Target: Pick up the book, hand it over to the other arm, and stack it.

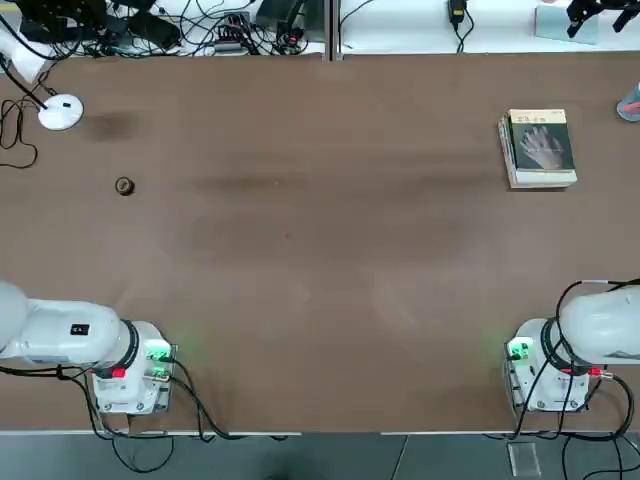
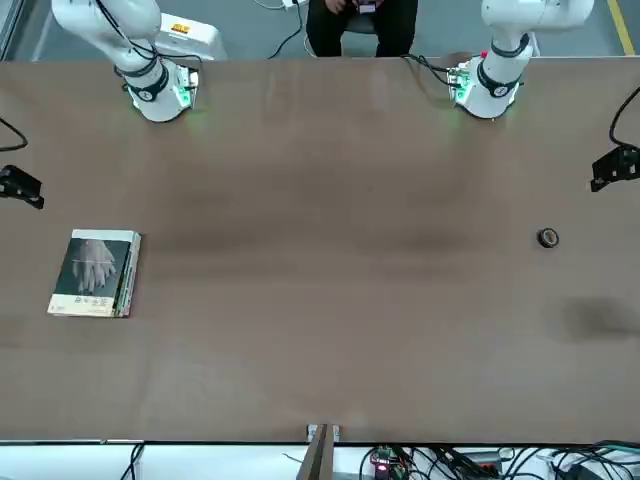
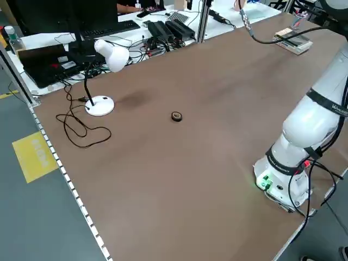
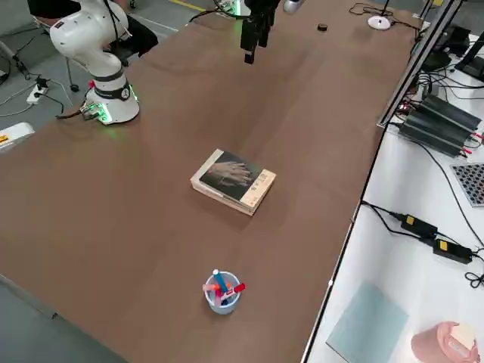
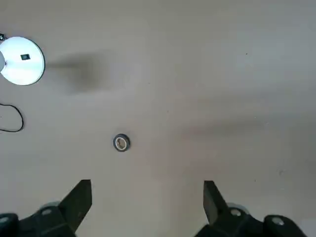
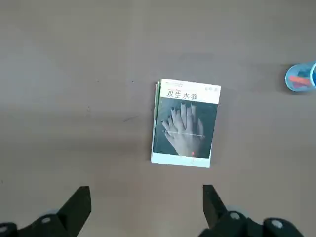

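Observation:
The book [image 1: 541, 145] has a dark grey-green cover with a pale hand image and lies flat at the table's far right. It rests on top of a thicker book whose green edge [image 6: 157, 113] shows beside it. The same book [image 6: 185, 123] appears in the right wrist view, well below and ahead of my right gripper [image 6: 146, 207], which is open and empty. It also shows in the front view [image 2: 97, 272] and the right side view [image 4: 234, 179]. My left gripper [image 5: 147, 202] hangs open and empty high over the table's left part.
A blue cup of pens [image 4: 221, 291] stands at the right edge beyond the books. A small round roll [image 1: 124, 186] lies at the left, with a white desk lamp [image 1: 60, 112] behind it. A person [image 2: 360, 25] sits behind the arms' bases.

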`<state>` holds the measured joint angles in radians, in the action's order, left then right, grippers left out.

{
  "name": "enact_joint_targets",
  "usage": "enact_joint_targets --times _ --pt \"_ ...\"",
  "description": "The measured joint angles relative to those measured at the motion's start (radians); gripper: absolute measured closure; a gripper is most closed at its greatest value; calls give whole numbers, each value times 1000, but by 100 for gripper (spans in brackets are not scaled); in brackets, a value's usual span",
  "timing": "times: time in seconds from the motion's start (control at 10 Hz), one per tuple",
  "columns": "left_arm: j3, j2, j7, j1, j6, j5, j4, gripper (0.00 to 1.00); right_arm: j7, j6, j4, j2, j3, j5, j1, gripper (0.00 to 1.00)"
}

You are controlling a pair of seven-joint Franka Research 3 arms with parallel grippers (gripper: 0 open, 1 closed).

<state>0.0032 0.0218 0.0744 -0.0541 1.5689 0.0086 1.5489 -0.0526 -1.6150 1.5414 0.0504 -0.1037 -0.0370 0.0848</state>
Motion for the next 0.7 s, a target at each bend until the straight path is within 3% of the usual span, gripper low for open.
enact_joint_targets --times 0.7 --pt "-1 0 0 -1 0 0 -1 0 0 -11 0 0 1 1 0 0"
